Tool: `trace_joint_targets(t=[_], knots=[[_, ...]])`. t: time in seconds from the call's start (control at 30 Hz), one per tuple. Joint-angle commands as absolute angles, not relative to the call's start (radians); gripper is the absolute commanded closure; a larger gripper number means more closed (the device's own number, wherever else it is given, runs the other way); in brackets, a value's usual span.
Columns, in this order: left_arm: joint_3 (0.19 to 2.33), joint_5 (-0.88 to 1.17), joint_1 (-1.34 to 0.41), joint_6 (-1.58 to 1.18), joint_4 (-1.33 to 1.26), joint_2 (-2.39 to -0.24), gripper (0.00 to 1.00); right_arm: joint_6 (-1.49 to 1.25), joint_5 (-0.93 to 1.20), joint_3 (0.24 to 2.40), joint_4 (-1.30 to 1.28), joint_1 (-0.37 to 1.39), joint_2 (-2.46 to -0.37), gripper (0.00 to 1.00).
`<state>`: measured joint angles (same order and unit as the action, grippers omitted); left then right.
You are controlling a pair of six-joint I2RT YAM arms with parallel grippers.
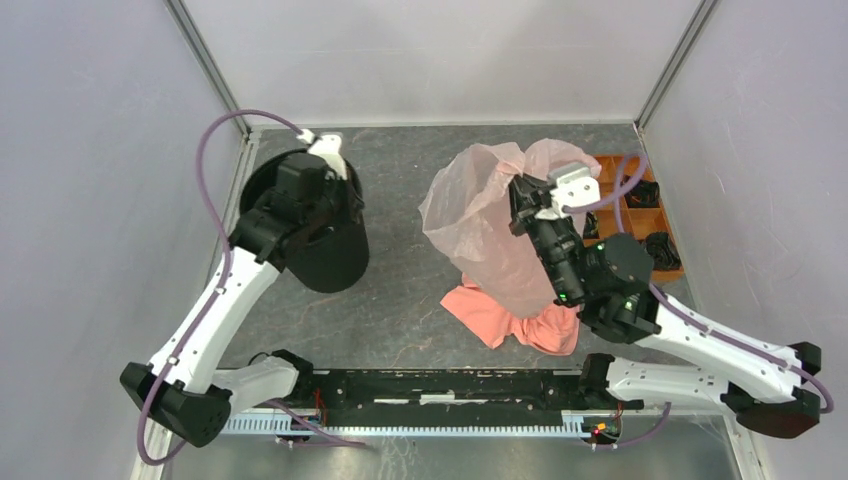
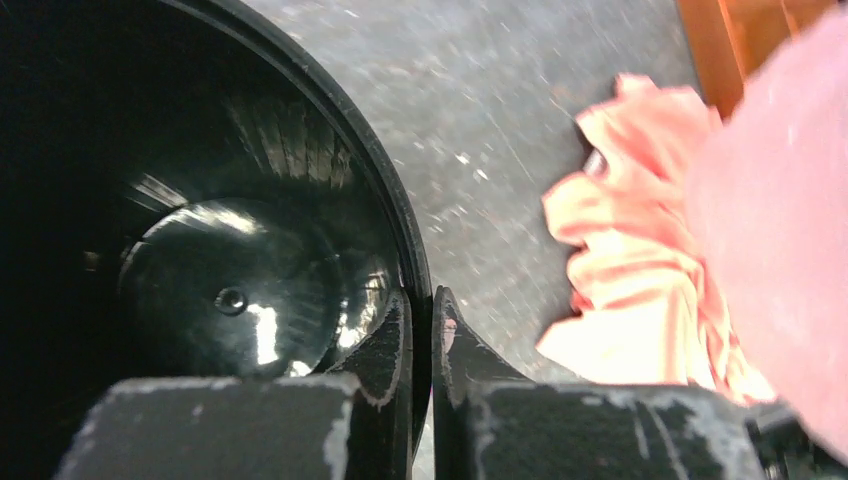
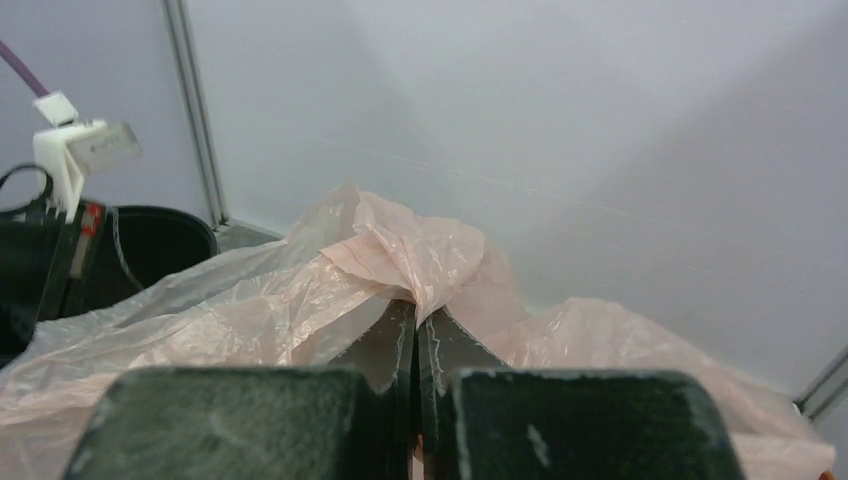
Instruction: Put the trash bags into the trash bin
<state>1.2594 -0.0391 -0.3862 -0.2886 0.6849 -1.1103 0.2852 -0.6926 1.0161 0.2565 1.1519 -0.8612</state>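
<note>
Seen from above, the pink bag (image 1: pixel 478 215) is held up in the air by the right arm, over the middle of the table (image 1: pixel 400 290). Its bottom end comes down onto the orange cloth (image 1: pixel 505 322). The bag is not in the black bin (image 1: pixel 335 265), which stands well apart on the left side. The arms get in the way in this view, so the claw tips are hard to see.

The wrist pictures show the tips up close. The right claw (image 3: pixel 416 320) has its two fingers squeezed together, with a fold of the bag pinched between them. The left claw (image 2: pixel 421 325) is clenched on the rim of the bin, with one finger inside and one outside. Only this picture looks down into the bin and shows its shiny black bottom.

Part of the cloth is hidden under the bag. The orange tray (image 2: pixel 710 45) is partly hidden behind the right arm in the top view and cut off in the left wrist picture. The dark bits in it are too small to tell. I cannot pick out the bag's handles or any letters on it.

There is one bag, one bin, one cloth, one tray and two arms.
</note>
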Motion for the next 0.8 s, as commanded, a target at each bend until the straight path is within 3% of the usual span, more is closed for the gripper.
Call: trace_joint_targets(t=[0.0, 0.23, 0.33, 0.47, 0.63, 0.77], knots=[[1.233, 0.011, -0.556, -0.426, 0.605, -1.121, 0.98, 0.344, -0.816, 1.130, 0.260, 1.152, -0.938, 0.99], [1.224, 0.043, -0.615, -0.466, 0.600, -1.118, 0.98, 0.344, -0.847, 1.218, 0.273, 1.152, -0.989, 0.99], [1.234, 0.049, -0.617, -0.466, 0.604, -1.094, 0.81, 0.334, -0.849, 1.281, 0.284, 1.151, -1.027, 0.99], [1.251, -0.022, -0.617, -0.457, 0.613, -1.006, 0.42, 0.260, -0.771, 1.392, 0.309, 1.152, -1.100, 0.99], [1.207, -0.110, -0.617, -0.441, 0.547, -0.813, 0.26, -0.065, -0.720, 1.479, 0.437, 1.153, -1.171, 0.99], [1.132, -0.329, -0.617, -0.487, 0.514, -0.608, 0.17, -0.372, -0.665, 1.528, 0.545, 1.153, -1.226, 0.99]])
